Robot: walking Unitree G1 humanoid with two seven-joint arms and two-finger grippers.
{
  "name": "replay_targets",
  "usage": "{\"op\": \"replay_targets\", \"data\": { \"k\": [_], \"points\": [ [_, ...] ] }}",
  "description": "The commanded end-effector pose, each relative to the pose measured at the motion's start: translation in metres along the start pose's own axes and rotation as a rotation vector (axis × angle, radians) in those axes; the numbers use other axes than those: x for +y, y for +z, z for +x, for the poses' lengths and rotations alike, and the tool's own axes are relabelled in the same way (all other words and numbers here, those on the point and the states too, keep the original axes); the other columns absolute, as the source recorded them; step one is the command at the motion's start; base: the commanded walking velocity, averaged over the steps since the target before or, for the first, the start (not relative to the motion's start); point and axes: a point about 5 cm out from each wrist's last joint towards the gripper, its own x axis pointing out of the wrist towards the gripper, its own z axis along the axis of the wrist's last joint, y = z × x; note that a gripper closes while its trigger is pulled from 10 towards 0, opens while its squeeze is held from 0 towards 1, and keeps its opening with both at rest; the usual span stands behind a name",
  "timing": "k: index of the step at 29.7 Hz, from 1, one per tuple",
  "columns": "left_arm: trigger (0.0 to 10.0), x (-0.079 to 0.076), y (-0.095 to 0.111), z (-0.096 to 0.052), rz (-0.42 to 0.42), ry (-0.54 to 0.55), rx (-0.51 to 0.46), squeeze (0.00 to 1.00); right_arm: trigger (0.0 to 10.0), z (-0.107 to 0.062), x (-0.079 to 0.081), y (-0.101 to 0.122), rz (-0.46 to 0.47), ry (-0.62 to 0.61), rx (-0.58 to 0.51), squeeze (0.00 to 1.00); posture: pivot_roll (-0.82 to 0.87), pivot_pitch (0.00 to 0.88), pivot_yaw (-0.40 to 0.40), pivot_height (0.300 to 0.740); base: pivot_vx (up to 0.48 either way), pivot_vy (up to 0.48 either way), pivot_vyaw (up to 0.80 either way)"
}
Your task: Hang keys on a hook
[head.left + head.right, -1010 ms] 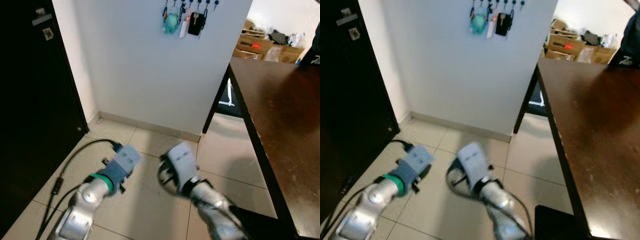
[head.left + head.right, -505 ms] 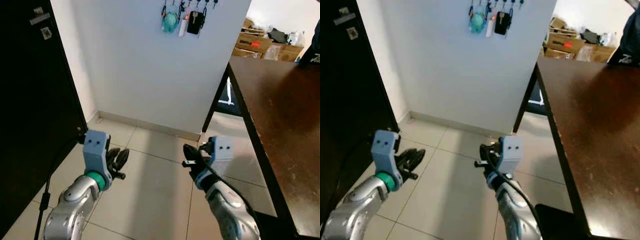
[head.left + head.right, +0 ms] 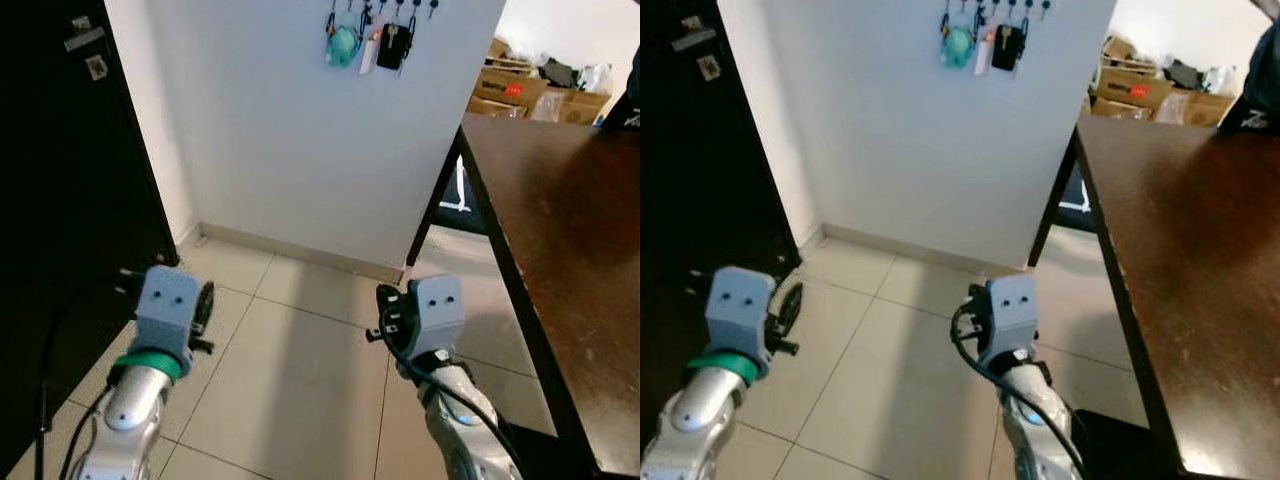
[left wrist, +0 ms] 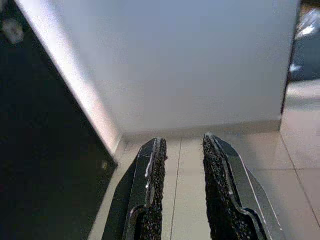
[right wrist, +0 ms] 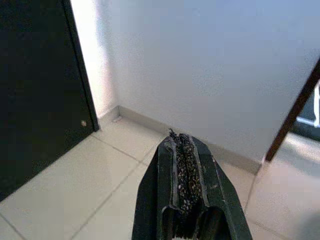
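Keys (image 3: 375,38) hang on wall hooks at 12 o'clock (a teal charm among them). Left gripper (image 4: 181,150), fingers parted and empty, and right gripper (image 5: 181,139), pressed closed, hover high above the tiled floor (image 3: 290,370).

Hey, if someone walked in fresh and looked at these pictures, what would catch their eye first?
Probably the cluster of keys with a teal charm hanging high on the white wall straight ahead. Next, the left gripper, fingers apart, and the right gripper, fingers pressed together and empty, both high over the tiled floor, with a dark table on the right.
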Motion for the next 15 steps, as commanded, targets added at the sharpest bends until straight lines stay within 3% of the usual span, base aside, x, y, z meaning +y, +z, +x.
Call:
{"op": "replay_targets", "data": {
  "k": [1, 2, 3, 4, 7, 11, 15],
  "points": [
    [10.0, -0.002, 0.006, 0.000, 0.053, -0.008, -0.046, 0.00, 10.0, 0.001, 0.002, -0.001, -0.007, -0.001, -0.003, 0.00, 0.05, 0.037, 0.061, 0.740, 0.000, 0.000, 0.00],
    [10.0, -0.002, 0.006, 0.000, 0.053, -0.008, -0.046, 0.00, 10.0, 0.001, 0.002, -0.001, -0.007, -0.001, -0.003, 0.00, 0.05, 0.037, 0.061, 0.740, 0.000, 0.000, 0.00],
    [10.0, -0.003, 0.010, 0.000, 0.108, -0.004, -0.077, 0.00, 10.0, 0.002, 0.003, -0.001, -0.003, -0.003, -0.003, 0.00, 0.05, 0.036, 0.060, 0.740, 0.000, 0.000, 0.00],
    [10.0, -0.007, 0.012, -0.001, 0.063, -0.037, -0.096, 0.00, 10.0, 0.002, 0.003, -0.002, -0.013, -0.002, 0.006, 0.00, 0.05, 0.036, 0.059, 0.740, 0.000, 0.000, 0.00],
    [10.0, -0.013, 0.014, 0.001, -0.183, -0.077, -0.093, 0.00, 10.0, 0.001, 0.014, 0.000, -0.025, 0.055, -0.003, 0.00, 0.05, 0.038, 0.059, 0.740, 0.000, 0.000, 0.00],
    [10.0, -0.023, 0.011, 0.003, -0.181, -0.136, -0.094, 0.00, 10.0, 0.002, 0.026, -0.005, -0.061, 0.119, -0.013, 0.00, 0.04, 0.035, 0.061, 0.740, 0.000, 0.000, 0.00],
    [10.0, -0.025, 0.007, 0.001, -0.134, -0.193, -0.107, 0.00, 10.0, 0.005, 0.023, -0.007, -0.034, 0.098, -0.021, 0.00, 0.04, 0.033, 0.066, 0.740, 0.000, 0.000, 0.00]
  ]
}}
